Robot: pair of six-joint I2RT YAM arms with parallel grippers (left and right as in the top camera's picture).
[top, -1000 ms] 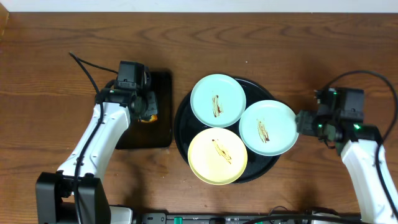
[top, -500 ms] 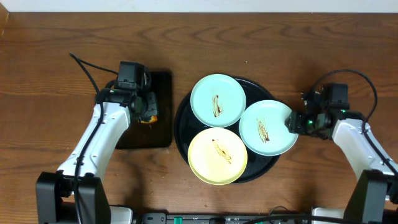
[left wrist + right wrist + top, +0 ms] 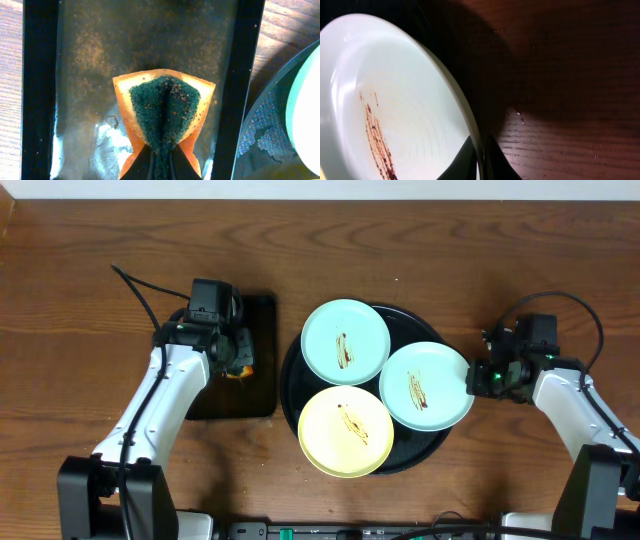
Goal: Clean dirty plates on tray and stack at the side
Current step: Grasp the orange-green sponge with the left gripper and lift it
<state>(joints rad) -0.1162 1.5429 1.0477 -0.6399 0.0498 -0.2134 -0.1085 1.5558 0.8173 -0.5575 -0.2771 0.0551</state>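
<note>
our right pincer (image 3: 480, 159) is clamped on the right-hand rim of the right mint plate (image 3: 395, 115). the wrist view shows one finger on each side of the lip. that plate lies on the right of the round tray (image 3: 420, 452), its edge reaching out past the tray rim toward the bare tabletop (image 3: 500, 270). a thin brown smear runs down its middle. the far mint plate (image 3: 345, 340) and the yellow plate (image 3: 347, 430) lie close beside it on the tray, both smeared too.

our left pincer (image 3: 161, 167) is closed on the sponge (image 3: 165, 110), pinching it so the green scrub face creases. it is over the wet rectangular tray (image 3: 40, 90), left of the round tray. we cannot tell whether the sponge touches that tray.

we judge the step in hand to be steadying or lifting this plate for wiping. to do it well, we want a deep bite on the rim, since glossy ware may slip. we should lift low and level so the plate does not drag its neighbours, then lay the green face flat along the smear.
</note>
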